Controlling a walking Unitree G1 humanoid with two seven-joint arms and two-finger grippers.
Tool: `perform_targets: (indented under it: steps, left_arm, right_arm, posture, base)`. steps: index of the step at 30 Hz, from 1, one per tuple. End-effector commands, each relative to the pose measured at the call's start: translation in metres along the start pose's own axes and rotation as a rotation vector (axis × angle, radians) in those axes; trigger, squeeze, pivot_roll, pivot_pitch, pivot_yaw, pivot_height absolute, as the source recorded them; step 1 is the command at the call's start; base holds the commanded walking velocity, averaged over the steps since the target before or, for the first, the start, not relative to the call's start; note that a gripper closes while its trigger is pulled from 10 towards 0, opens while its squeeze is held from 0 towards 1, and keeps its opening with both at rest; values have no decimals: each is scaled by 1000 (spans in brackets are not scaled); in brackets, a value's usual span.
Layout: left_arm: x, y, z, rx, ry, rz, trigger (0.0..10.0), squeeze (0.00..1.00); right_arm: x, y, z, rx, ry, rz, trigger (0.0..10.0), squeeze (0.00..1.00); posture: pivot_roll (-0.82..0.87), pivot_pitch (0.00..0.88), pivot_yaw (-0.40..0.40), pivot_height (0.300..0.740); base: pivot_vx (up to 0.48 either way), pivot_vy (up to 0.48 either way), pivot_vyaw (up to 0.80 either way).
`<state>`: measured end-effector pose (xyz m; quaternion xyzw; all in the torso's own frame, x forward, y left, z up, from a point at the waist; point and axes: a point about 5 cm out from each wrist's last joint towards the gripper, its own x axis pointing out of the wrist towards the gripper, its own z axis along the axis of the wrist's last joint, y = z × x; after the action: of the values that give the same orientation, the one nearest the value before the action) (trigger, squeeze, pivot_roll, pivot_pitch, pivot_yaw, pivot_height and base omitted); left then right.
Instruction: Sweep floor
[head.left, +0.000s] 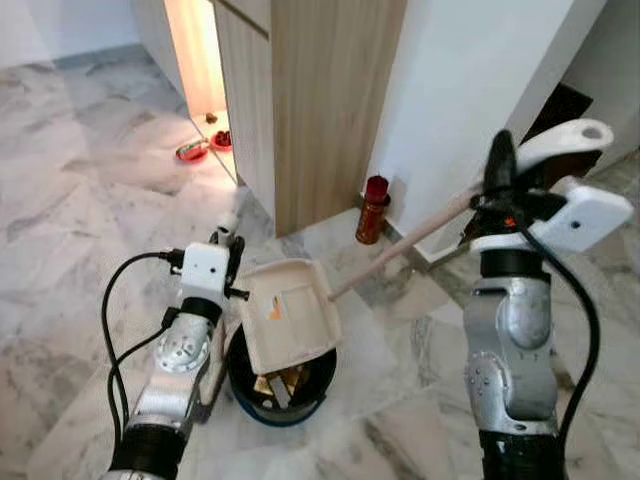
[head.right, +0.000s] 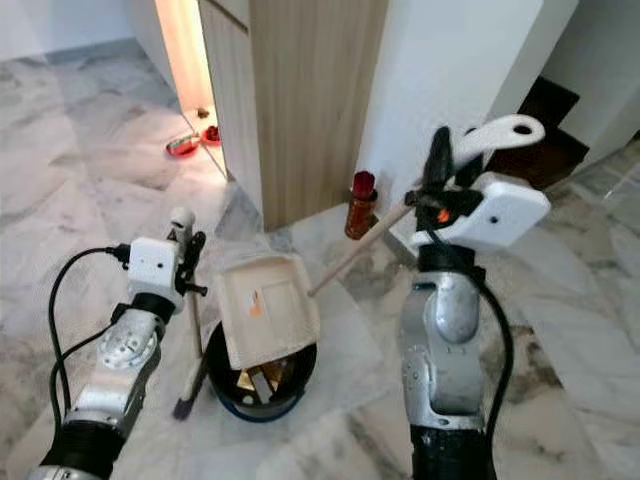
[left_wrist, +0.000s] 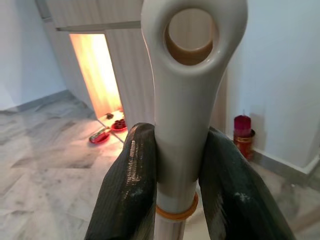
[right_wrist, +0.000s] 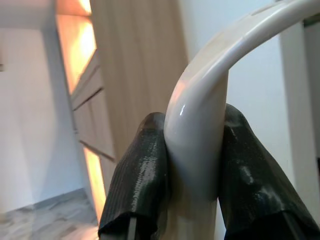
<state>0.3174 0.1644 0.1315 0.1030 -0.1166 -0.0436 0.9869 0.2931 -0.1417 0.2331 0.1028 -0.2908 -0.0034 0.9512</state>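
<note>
Dustpan (head.left: 290, 322) tipped over bin (head.left: 280, 395), centre frame, dumping sweepings. Right gripper (right_wrist: 192, 165) clamped on its long handle; left gripper (left_wrist: 182, 177) clamps broom (head.right: 190, 350), parked upright beside bin.

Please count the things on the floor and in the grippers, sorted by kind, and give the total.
Cleaning tools held in the grippers: 2 (dustpan, broom)
Bins: 1 (dark bin)
Red candle jars: 1
Small red dishes by the lit cabinet: 2
Total: 6
</note>
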Motion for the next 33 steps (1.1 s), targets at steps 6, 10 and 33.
perform_targets:
  steps: [6,10,33]
  left_arm:
    - [1,-4,11,-8,-58,-12,10000,0]
    - [2,-5,11,-9,-61,-15,10000,0]
    - [4,-5,13,-12,-70,-22,10000,0]
  right_arm:
    - [7,25,18,14,-103,81,10000,0]
    - [7,41,22,-17,-140,151,10000,0]
    - [-14,93,36,-179,-286,426,10000,0]
  posture:
    - [199,92,-75,740]
    - [198,91,-74,740]
    - [199,83,-75,740]
  base:
    - [0,0,0]
    - [0,0,0]
    - [0,0,0]
